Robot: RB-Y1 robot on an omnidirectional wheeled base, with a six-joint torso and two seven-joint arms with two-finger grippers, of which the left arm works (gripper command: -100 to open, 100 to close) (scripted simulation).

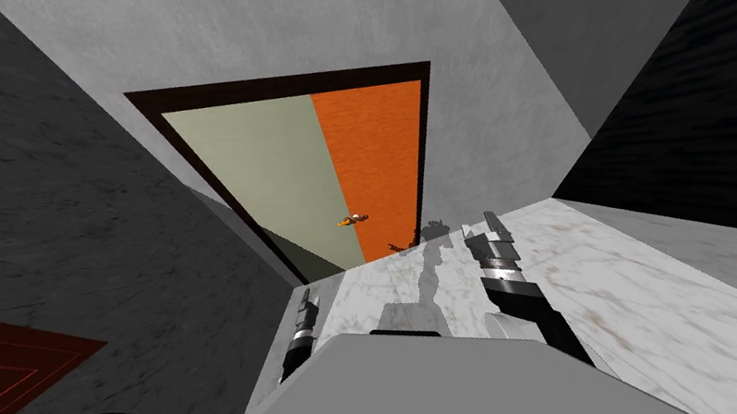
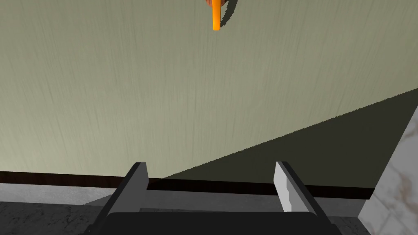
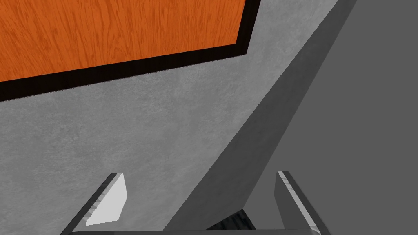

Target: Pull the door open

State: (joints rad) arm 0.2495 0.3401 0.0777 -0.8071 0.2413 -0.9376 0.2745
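door handle [image 2: 216, 16] not yet reached, both pincers released
your left pincer [image 2: 210, 171] faces the olive door panel [image 2: 122, 81], well short of that handle; right pincer [image 3: 200, 183], also spread, faces grey wall [image 3: 122, 134]. it's thin: reach off-line and you'd likely miss or slip.

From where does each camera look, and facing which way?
Head: steeply down-forward at the door frame; left gripper, right gripper below it.
Left wrist: on that arm, facing pale green panel, orange handle; own fingers open.
Right wrist: on that arm, facing orange panel, grey wall; own fingers open.
Shared: head and left wrist both show the handle.
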